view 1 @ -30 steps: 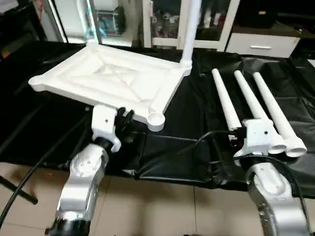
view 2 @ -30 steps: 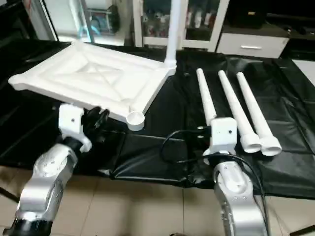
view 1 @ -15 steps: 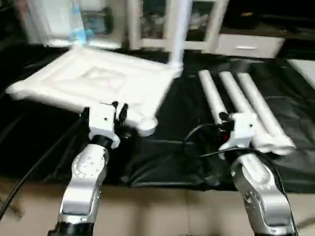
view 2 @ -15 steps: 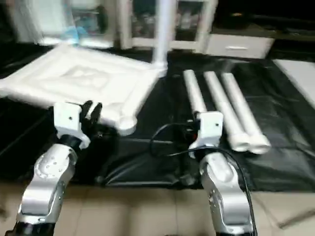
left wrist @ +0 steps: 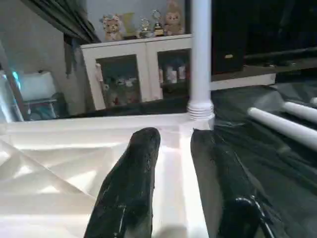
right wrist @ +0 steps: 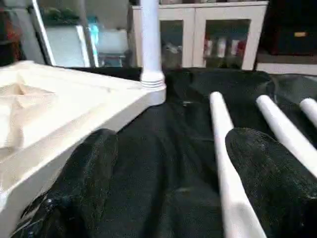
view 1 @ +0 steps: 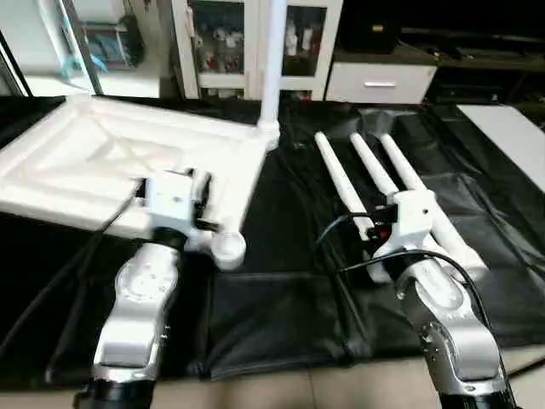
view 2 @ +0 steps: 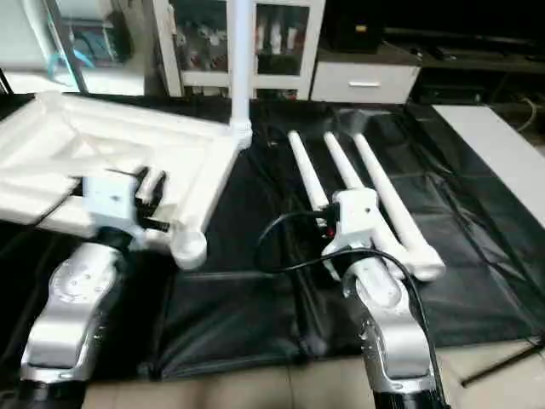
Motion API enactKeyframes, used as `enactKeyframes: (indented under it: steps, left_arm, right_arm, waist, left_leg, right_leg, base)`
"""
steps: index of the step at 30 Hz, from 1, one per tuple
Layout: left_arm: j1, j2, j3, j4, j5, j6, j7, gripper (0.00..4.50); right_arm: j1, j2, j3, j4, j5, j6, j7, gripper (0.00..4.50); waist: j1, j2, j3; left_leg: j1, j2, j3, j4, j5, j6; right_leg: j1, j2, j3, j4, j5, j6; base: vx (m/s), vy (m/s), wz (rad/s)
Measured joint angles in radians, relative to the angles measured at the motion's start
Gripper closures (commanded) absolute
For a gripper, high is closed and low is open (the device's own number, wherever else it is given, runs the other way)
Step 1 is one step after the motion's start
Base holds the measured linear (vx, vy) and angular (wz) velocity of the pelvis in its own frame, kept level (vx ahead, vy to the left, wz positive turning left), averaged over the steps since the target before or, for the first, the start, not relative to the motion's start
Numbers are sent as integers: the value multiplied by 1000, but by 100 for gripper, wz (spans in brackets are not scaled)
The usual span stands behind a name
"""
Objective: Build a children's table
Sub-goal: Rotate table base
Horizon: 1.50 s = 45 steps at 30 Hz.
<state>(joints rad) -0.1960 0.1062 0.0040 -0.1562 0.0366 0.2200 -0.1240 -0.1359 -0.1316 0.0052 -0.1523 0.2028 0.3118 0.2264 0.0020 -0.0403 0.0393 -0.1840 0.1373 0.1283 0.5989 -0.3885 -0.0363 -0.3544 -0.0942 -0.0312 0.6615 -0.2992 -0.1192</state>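
Note:
The white tabletop (view 1: 102, 162) lies underside up on the left, its ribs showing. One leg (view 1: 272, 60) stands upright in its far right corner socket, and the near right socket (view 1: 228, 249) is empty. My left gripper (view 1: 202, 183) sits at the tabletop's right rim. In the left wrist view the left gripper (left wrist: 174, 135) has its black fingers (left wrist: 133, 188) closed on either side of that rim. Three more legs (view 1: 379, 175) lie side by side on the black cloth. My right gripper (right wrist: 173, 138) is open at the near end of the leftmost leg (right wrist: 225, 163), which runs between its fingers.
A black cloth (view 1: 281, 315) covers the work surface, and its front edge meets a tiled floor (view 1: 341, 392). A white glass-door cabinet (view 1: 221, 43) stands behind. A black cable (view 1: 341, 243) loops by my right wrist. A pale board (view 1: 507, 128) lies at the far right.
The camera has swung, shifting the whole picture. Both grippers have moved but are still by the tabletop rim and the leftmost leg, and neither has opened or shut.

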Motion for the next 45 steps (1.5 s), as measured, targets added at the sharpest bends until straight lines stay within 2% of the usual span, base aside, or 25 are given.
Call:
enactKeyframes:
  steps: [1, 2, 3, 4, 5, 6, 7, 8, 10, 11, 12, 13, 14, 15, 17, 19, 23, 26, 29, 35, 37, 40, 42, 43, 45]
  left_arm:
    - [-12, -13, -19, 2, -1, 5, -2, 309]
    - [-17, -25, -44, 2, -2, 6, -3, 309]
    - [-16, -26, -54, 1, -3, 7, -5, 309]
    - [-19, -14, -50, -1, -3, 8, -5, 309]
    - [-18, -1, -37, -10, -3, 8, -5, 309]
    - [-9, 21, -12, -14, -3, 12, -5, 309]
    - [-8, 32, 22, -3, -3, 18, -4, 309]
    - [-6, 26, 22, 3, -5, 20, -8, 309]
    - [-9, 18, 5, 3, -27, 19, -45, 309]
    - [-10, 18, -10, 3, -39, 18, -64, 309]
    - [-13, 17, -22, 2, -42, 17, -76, 309]
    - [-17, 20, -38, 3, -53, 12, -102, 309]
    - [-17, 14, -59, 6, -67, 13, -125, 309]
    - [-17, 9, -94, 3, -82, 12, -150, 309]
    - [-17, 25, -120, 3, -104, 11, -203, 309]
    - [-11, 49, -119, 3, -108, 12, -233, 309]
    - [-9, 15, -74, 9, -101, 11, -184, 309]
    - [-9, -22, -66, 13, -110, 12, -144, 309]
    - [-9, -27, -59, 27, -114, 23, -109, 309]
    - [-9, -31, -50, 45, -110, 57, -101, 309]
    - [-12, -31, -50, 45, -107, 54, -100, 309]
    - [-14, -30, -52, 46, -103, 48, -88, 309]
    - [-14, -29, -57, 49, -100, 48, -87, 309]
    - [-14, -28, -59, 50, -100, 48, -87, 309]
    - [-14, -28, -60, 51, -99, 48, -87, 309]
  right_arm:
    - [15, -8, -13, 1, 0, 0, 0, 68]
    - [25, -16, -29, 5, -1, 2, -2, 68]
    - [24, -19, -41, 8, -3, 3, -6, 68]
    - [14, -16, -42, 7, -4, 3, -10, 68]
    - [-4, -11, -37, 2, -4, 2, -12, 68]
    - [-18, 19, -20, 3, -4, 6, -15, 68]
    - [-19, 39, 13, -11, -1, 11, -15, 68]
    - [-12, 37, 16, -14, -3, 24, -24, 68]
    - [-13, 15, 4, -34, -19, 81, -64, 68]
    - [-13, 8, -8, -40, -25, 101, -84, 68]
    - [-13, 5, -19, -43, -29, 112, -94, 68]
    - [-15, -2, -31, -47, -37, 129, -110, 68]
    - [-8, -7, -55, -48, -37, 148, -121, 68]
    - [-6, -11, -80, -46, -37, 165, -129, 68]
    - [-29, -34, -106, -53, -43, 201, -143, 68]
    - [-43, -46, -107, -74, -48, 221, -142, 68]
    - [-24, -42, -84, -123, -43, 221, -133, 68]
    - [37, -37, -71, -137, -43, 205, -118, 68]
    - [53, -34, -68, -141, -44, 195, -119, 68]
    - [53, -23, -75, -162, -41, 208, -131, 68]
    - [52, -17, -75, -163, -38, 210, -131, 68]
    - [49, -16, -75, -163, -36, 211, -130, 68]
    - [48, -15, -75, -163, -35, 213, -130, 68]
    - [44, -12, -75, -163, -35, 217, -130, 68]
    - [43, -9, -75, -163, -34, 224, -130, 68]
  waist:
    - [12, 4, 3]
    - [36, 9, 5]
    - [61, 22, 4]
    - [92, 45, 4]
    - [97, 67, 4]
    - [98, 70, 7]
    - [89, 58, 4]
    - [93, 58, 3]
    - [87, 48, -3]
    - [83, 33, -8]
    - [77, 13, -10]
    - [70, -31, -7]
    - [70, -19, 2]
    - [85, -13, 7]
    - [97, 4, 9]
    - [93, 21, 8]
    - [78, 23, 12]
    - [53, 19, 24]
    - [25, 20, 28]
    - [2, 19, 28]
    - [2, 18, 24]
    - [3, 17, 9]
    - [7, 21, -2]
    - [11, 25, -5]
    - [26, 34, -11]
  left_leg:
    - [-31, -3, -7, 75, -7, 76]
    - [-64, -5, -15, 151, -5, 74]
    - [-110, -9, -24, 212, 4, 49]
    - [-164, -3, -39, 200, 25, 14]
    - [-171, 19, -46, 100, 80, 6]
    - [-169, 10, -44, 117, 59, 4]
    - [-159, -8, -47, 115, 49, 18]
    - [-144, -13, -46, 103, 45, 24]
    - [-120, -40, -36, 79, 44, 36]
    - [-111, -57, -21, 71, 41, 41]
    - [-102, -81, -4, 64, 38, 45]
    - [-92, -116, 23, 65, 28, 54]
    - [-97, -120, 17, 76, 27, 54]
    - [-103, -118, 0, 87, 31, 47]
    - [-130, -76, -47, 80, 45, 17]
    - [-148, -42, -36, 87, 56, -4]
    - [-148, -35, -9, 80, 65, -2]
    - [-129, -30, 17, 57, 78, -1]
    - [-135, -28, 20, 52, 88, -1]
    - [-141, -26, 18, 48, 95, 3]
    - [-163, -27, 17, 52, 104, 14]
    - [-232, -27, 9, 81, 120, 36]
    - [-280, -26, -6, 101, 131, 50]
    - [-304, -20, -10, 106, 142, 55]
    - [-337, -6, -2, 104, 164, 63]
  right_leg:
    - [25, 9, 22, -17, -7, 44]
    - [45, 16, 40, -28, -11, 53]
    - [71, 26, 52, -48, -12, 56]
    - [101, 40, 53, -68, -12, 58]
    - [109, 55, 25, -62, -22, 55]
    - [93, 38, 10, -3, -42, 44]
    - [46, 34, -12, 117, -51, 55]
    - [21, 45, -25, 138, -53, 80]
    - [-50, 61, -56, 112, -26, 132]
    - [-77, 60, -61, 74, 9, 137]
    - [-88, 52, -59, 17, 60, 127]
    - [-90, 36, -24, -35, 153, 93]
    - [-86, 37, 4, -26, 141, 101]
    - [-81, 42, 18, -29, 140, 103]
    - [-78, 56, 18, -38, 141, 104]
    - [-77, 67, 16, -48, 144, 92]
    - [-71, 51, 14, -52, 141, 89]
    - [-57, 38, 16, -55, 131, 106]
    - [-61, 37, 16, -55, 131, 108]
    - [-64, 37, 15, -54, 139, 105]
    - [-83, 38, 14, -54, 145, 103]
    - [-139, 38, 3, -51, 176, 112]
    - [-166, 39, -15, -57, 199, 110]
    - [-176, 38, -39, -76, 217, 105]
    - [-187, 35, -66, -109, 244, 88]
  base:
    - [184, 172, 33]
    - [184, 172, 33]
    - [151, 198, 31]
    - [14, 163, 13]
    - [14, 163, 13]
    - [6, 133, 5]
    - [162, 130, 20]
    - [162, 130, 20]
    - [180, 125, 14]
    - [174, 122, 7]
    - [170, 90, 11]
    - [168, 34, 28]
    - [168, 34, 28]
    - [127, 28, 27]
    - [0, 0, 0]
    - [-27, -43, 6]
    - [-29, 6, 6]
    - [-63, -18, 20]
    - [0, 0, 0]
    - [0, 0, 0]
    - [0, 0, 0]
    - [-23, 2, 4]
    - [-94, 3, 12]
    - [-176, -12, 15]
    - [-205, -6, 16]
